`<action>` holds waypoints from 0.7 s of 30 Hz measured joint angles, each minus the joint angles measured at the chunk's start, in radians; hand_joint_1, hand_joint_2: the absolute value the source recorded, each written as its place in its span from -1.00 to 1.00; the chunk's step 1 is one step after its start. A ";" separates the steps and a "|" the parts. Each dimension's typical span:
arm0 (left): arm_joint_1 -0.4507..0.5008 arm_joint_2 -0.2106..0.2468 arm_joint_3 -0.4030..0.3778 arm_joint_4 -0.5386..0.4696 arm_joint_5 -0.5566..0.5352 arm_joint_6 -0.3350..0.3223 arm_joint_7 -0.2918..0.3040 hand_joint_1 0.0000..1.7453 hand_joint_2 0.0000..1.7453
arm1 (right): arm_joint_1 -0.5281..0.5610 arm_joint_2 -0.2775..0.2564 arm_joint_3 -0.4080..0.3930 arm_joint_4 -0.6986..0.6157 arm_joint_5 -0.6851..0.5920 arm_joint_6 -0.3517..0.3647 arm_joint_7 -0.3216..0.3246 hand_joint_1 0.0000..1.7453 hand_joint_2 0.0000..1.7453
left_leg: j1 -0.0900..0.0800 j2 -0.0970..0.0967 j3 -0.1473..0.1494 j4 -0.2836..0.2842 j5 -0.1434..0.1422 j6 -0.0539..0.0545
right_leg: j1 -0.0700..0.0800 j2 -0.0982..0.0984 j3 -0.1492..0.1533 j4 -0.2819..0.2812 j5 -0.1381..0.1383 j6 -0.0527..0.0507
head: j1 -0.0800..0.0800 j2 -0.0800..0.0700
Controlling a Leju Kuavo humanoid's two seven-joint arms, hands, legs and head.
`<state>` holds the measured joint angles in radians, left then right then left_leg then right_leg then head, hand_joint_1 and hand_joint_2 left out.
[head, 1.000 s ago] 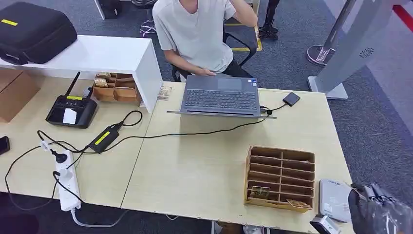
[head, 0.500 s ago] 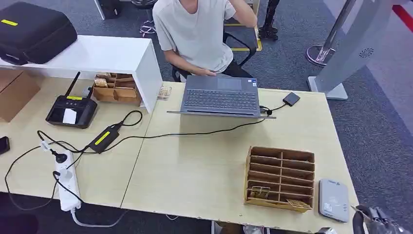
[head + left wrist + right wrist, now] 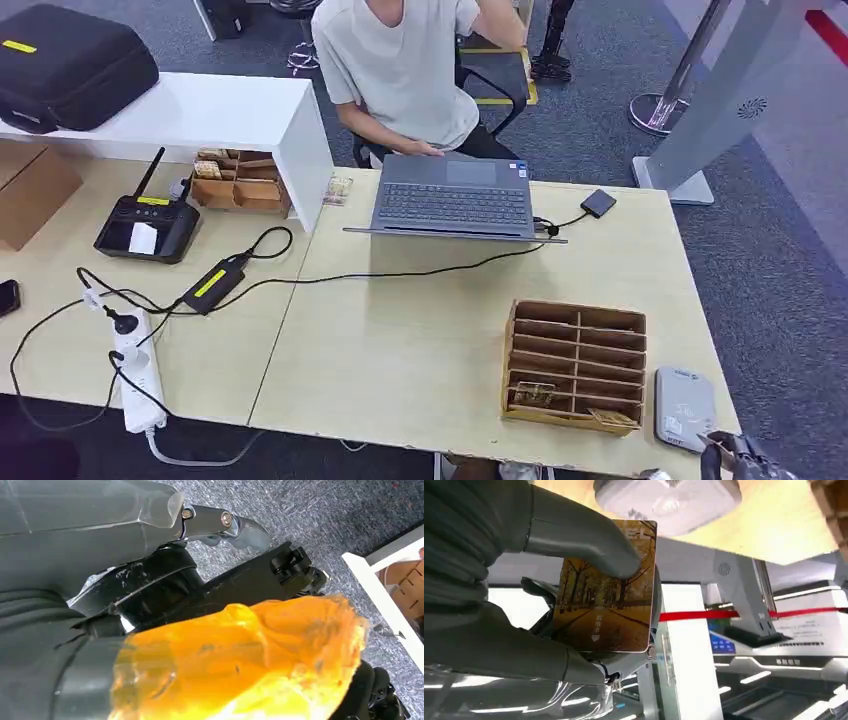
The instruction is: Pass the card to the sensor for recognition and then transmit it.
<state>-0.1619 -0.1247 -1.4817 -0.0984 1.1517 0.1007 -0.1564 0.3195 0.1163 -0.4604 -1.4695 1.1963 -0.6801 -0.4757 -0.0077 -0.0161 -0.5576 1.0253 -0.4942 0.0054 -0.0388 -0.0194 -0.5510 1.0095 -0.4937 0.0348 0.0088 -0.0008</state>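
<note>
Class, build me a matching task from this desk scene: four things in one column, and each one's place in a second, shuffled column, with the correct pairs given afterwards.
Things
1. card
2. sensor
3. laptop
4. power strip

Places
A. on the table's far side, in front of the seated person
B. on the table, right of the wooden slotted organizer
C. held in the right hand
D. near the table's front left edge

Pairs: 1-C, 2-B, 3-A, 4-D
</note>
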 joint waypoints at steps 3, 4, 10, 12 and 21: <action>0.000 0.000 0.000 0.000 0.000 0.000 0.000 -1.00 -1.00 | -0.012 0.009 0.000 0.039 0.002 -0.005 -0.001 1.00 1.00 | 0.000 0.000 0.000 0.000 0.000 0.000 | 0.000 0.000 0.000 0.000 0.000 0.000 | 0.000 0.000; 0.000 0.000 0.000 0.000 -0.001 0.000 0.000 -1.00 -1.00 | -0.016 0.011 0.000 0.050 0.003 -0.006 -0.001 1.00 1.00 | 0.000 0.000 0.000 0.000 0.000 0.000 | 0.000 0.000 0.000 0.000 0.000 0.000 | 0.000 0.000; -0.001 0.000 0.000 0.000 -0.007 0.000 0.011 -1.00 -1.00 | -0.034 0.030 0.009 0.079 0.010 -0.008 -0.022 1.00 1.00 | 0.000 0.000 0.000 0.000 0.000 0.000 | 0.000 0.000 0.000 0.000 0.000 0.000 | 0.000 0.000; -0.001 0.000 0.000 0.000 -0.010 0.000 0.013 -1.00 -1.00 | -0.044 0.042 0.017 0.083 0.034 -0.009 -0.029 1.00 1.00 | 0.000 0.000 0.000 0.000 0.000 0.000 | 0.000 0.000 0.000 0.000 0.000 0.000 | 0.000 0.000; -0.002 0.000 0.000 0.000 -0.015 -0.001 0.018 -1.00 -1.00 | -0.088 0.079 0.042 0.092 0.077 -0.010 -0.032 1.00 1.00 | 0.000 0.000 0.000 0.000 0.000 0.000 | 0.000 0.000 0.000 0.000 0.000 0.000 | 0.000 0.000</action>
<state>-0.1640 -0.1247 -1.4817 -0.0984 1.1368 0.0996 -0.1381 0.2314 0.1949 -0.4181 -1.3775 1.2734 -0.6905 -0.5074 -0.0078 -0.0160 -0.5577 1.0253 -0.4939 0.0052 -0.0389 -0.0194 -0.5508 1.0099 -0.4937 0.0347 0.0084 -0.0008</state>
